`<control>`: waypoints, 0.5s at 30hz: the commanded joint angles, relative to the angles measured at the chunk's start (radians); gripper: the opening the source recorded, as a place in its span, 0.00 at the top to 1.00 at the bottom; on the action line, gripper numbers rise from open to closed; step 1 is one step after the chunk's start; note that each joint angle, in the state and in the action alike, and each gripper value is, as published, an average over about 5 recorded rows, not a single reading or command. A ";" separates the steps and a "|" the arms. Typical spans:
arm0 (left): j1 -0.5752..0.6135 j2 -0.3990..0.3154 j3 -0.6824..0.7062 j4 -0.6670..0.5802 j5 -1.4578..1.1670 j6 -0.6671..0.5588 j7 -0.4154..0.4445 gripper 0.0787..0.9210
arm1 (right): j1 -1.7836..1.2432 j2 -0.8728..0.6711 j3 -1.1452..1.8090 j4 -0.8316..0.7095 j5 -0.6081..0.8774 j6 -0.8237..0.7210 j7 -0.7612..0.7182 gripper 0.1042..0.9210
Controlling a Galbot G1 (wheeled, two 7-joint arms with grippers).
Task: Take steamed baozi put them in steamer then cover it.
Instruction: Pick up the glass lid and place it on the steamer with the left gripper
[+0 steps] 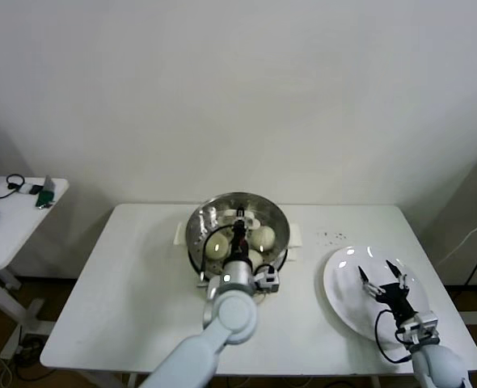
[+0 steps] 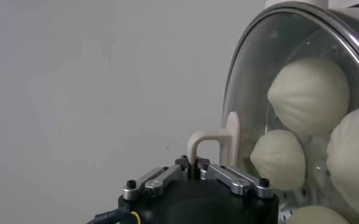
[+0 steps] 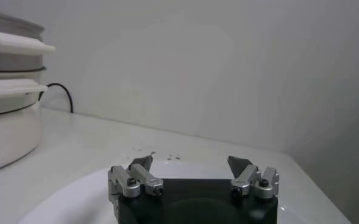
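Left gripper clamped on the pale handle of the rigid, breakable, slippery glass cover, which sits over the steamer holding soft baozi; right gripper, jaws spread, hovers over the plate.

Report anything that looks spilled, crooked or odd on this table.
Only one thing stands out: a scatter of small dark specks on the table, between the steamer and the white plate. They look like crumbs or stray marks; what they are cannot be told. The cover shows no clear tilt.
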 commanded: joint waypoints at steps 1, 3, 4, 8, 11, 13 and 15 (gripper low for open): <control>0.001 0.009 -0.001 0.008 -0.016 0.048 -0.007 0.92 | 0.000 0.001 0.001 0.001 -0.002 0.001 0.000 0.12; 0.002 0.010 -0.001 0.008 -0.024 0.049 -0.012 0.92 | 0.000 0.002 0.000 0.000 -0.003 0.002 -0.001 0.12; 0.003 0.011 -0.001 0.009 -0.026 0.049 -0.015 0.92 | 0.000 0.003 0.000 0.000 -0.004 0.003 -0.001 0.12; 0.007 0.008 -0.003 0.011 -0.031 0.049 -0.022 0.92 | 0.000 0.006 -0.001 -0.002 -0.008 0.004 -0.001 0.12; 0.010 0.005 -0.008 0.011 -0.031 0.049 -0.023 0.92 | 0.000 0.006 -0.001 -0.002 -0.009 0.006 -0.001 0.12; 0.010 0.004 -0.010 0.007 -0.033 0.049 -0.025 0.92 | 0.000 0.005 -0.001 -0.002 -0.009 0.006 -0.001 0.12; 0.011 0.005 -0.011 0.001 -0.036 0.049 -0.029 0.92 | -0.001 0.005 0.000 -0.002 -0.010 0.007 -0.002 0.12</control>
